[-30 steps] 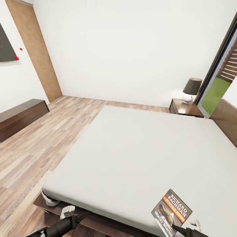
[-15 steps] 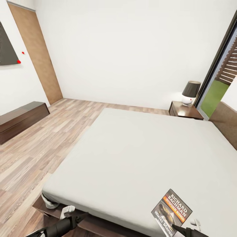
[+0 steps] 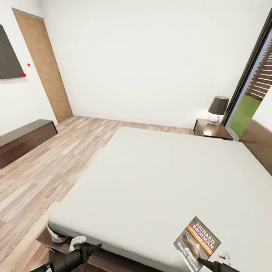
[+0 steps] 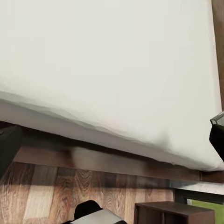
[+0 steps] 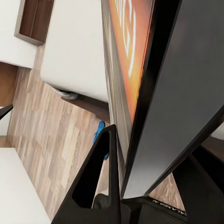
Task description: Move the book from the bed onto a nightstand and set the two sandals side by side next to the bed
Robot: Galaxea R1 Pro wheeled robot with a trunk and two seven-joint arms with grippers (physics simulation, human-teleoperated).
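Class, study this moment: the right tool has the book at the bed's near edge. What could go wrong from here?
1. The right tool pinches the thin book by one edge only; it may slip or pivot while carried.
2. The nightstand sits beyond the bed, so the carry looks long.
3. A lamp crowds the nightstand's top.

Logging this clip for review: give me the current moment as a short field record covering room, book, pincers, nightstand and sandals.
room: bedroom, wood-plank floor
book: held upright in the right pincer, over the near edge of the bed
left pincer: open, empty, low beside the bed base
nightstand: far side of bed, lamp on top
sandals: two blue sandals on the floor by the bed
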